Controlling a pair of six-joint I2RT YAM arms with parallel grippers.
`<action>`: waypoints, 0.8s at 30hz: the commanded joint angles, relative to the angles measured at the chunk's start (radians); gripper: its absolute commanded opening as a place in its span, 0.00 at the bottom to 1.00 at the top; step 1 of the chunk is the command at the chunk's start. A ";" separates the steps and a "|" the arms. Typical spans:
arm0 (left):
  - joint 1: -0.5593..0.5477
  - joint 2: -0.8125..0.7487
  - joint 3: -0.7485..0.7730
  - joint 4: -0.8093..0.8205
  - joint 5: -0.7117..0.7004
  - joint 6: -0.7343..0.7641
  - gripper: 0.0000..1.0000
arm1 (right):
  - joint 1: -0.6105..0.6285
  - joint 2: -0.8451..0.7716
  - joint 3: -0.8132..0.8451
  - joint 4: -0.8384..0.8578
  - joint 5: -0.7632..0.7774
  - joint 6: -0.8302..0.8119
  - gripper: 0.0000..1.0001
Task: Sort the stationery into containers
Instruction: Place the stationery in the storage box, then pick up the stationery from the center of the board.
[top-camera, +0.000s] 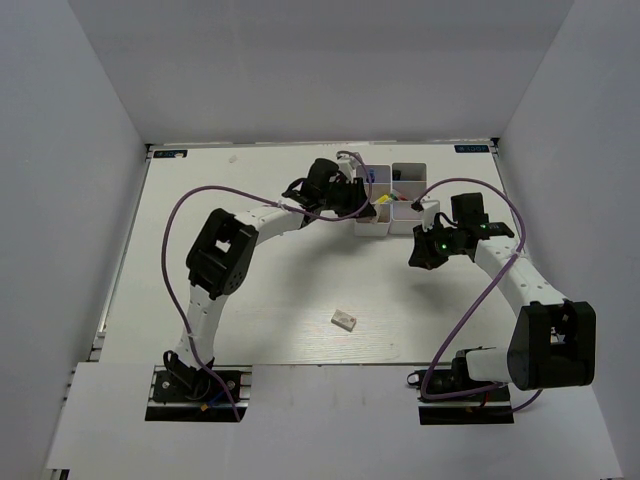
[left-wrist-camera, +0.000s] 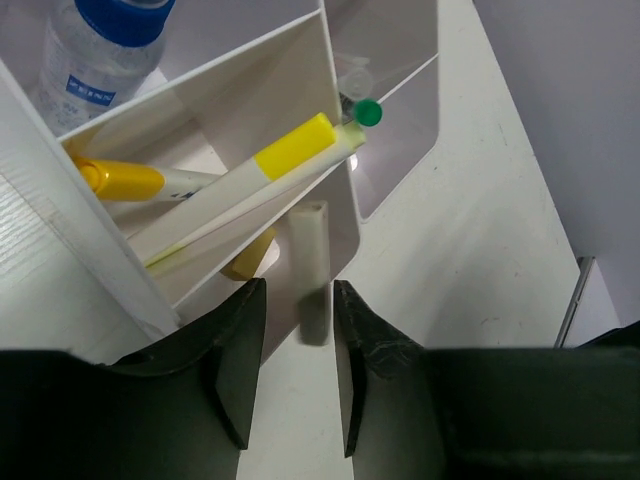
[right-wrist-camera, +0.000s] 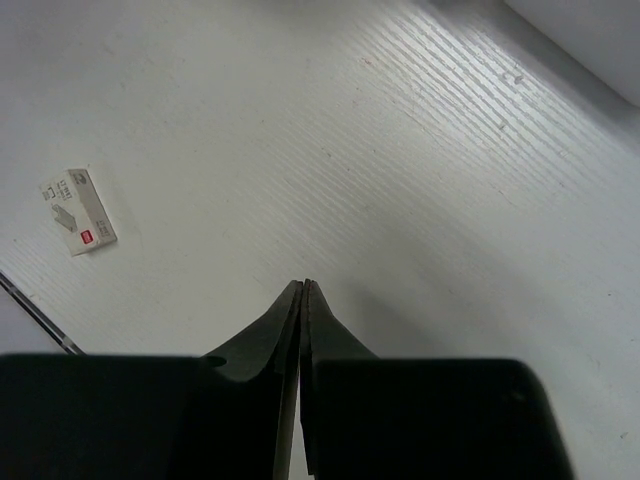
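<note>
The white containers (top-camera: 408, 172) stand at the back centre. In the left wrist view one bin (left-wrist-camera: 200, 110) holds a yellow-capped white marker (left-wrist-camera: 290, 150) and a yellow pen (left-wrist-camera: 120, 180). The bin behind holds a blue-capped clear bottle (left-wrist-camera: 95, 50). My left gripper (left-wrist-camera: 300, 283) is open at the bins' corner, also in the top view (top-camera: 360, 202). A grey-white eraser block (left-wrist-camera: 312, 265) stands upright between its tips, with a gap on the left side. My right gripper (right-wrist-camera: 303, 285) is shut and empty above the table, right of the bins (top-camera: 418, 255). A small white labelled eraser block (top-camera: 344, 319) lies near the table's front edge.
A green-capped item (left-wrist-camera: 368, 112) pokes up at the bin divider. Purple cables loop from both arms over the table (top-camera: 180, 215). A thin dark line (right-wrist-camera: 35, 310) crosses the table at the left of the right wrist view. White walls enclose the table.
</note>
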 joint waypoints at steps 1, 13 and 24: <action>-0.003 -0.012 0.049 -0.011 -0.011 0.015 0.44 | -0.008 -0.002 0.009 0.015 -0.026 0.001 0.06; -0.012 -0.072 0.069 0.019 -0.029 0.006 0.58 | -0.008 -0.001 0.012 -0.012 -0.127 -0.059 0.43; -0.003 -0.366 -0.209 0.029 -0.138 0.015 0.59 | 0.007 0.004 0.044 -0.078 -0.316 -0.227 0.67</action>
